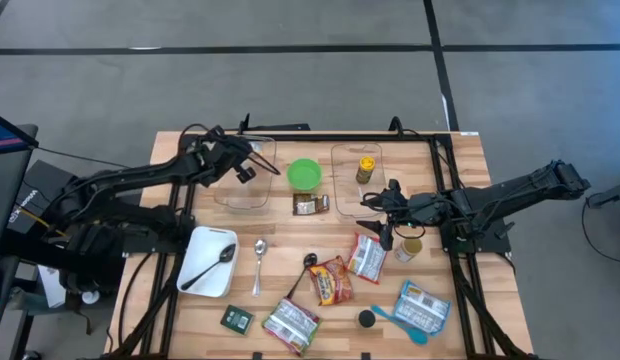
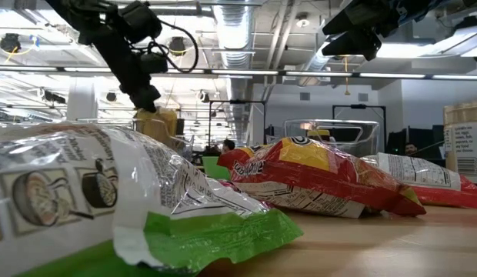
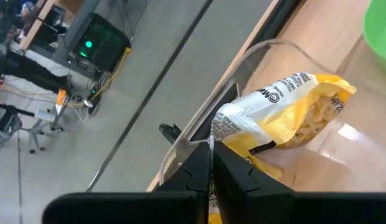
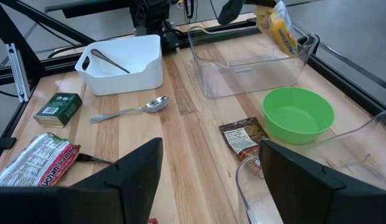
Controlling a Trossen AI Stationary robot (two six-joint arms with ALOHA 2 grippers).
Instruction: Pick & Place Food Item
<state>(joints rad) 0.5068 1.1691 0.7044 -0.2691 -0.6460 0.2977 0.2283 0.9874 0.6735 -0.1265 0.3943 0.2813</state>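
Observation:
A yellow bag of pasta (image 3: 286,118) with a silvery printed end hangs from my left gripper (image 3: 211,152), which is shut on it. In the right wrist view the bag (image 4: 280,28) dangles over the far side of a clear container (image 4: 255,62). From above, my left gripper (image 1: 248,168) is over that container (image 1: 240,190) at the far left. In the low view the bag (image 2: 156,123) shows under the dark fingers. My right gripper (image 4: 211,180) stands open above the table's right middle (image 1: 387,225), touching nothing. My left gripper pinches the bag's silvery end (image 3: 229,134) between its two shut fingers. The fingers slant downward from the table's left side. The bag is lifted clear and hangs tilted below them, its yellow body (image 4: 283,37) over the clear container's rim.
A green bowl (image 1: 304,174), a brown packet (image 1: 310,204) and a second clear container (image 1: 342,190) holding a jar (image 1: 366,168) stand at the far middle. A white tray (image 1: 195,250) with a spoon, a loose spoon (image 1: 259,262) and several snack packets (image 1: 332,280) fill the near half.

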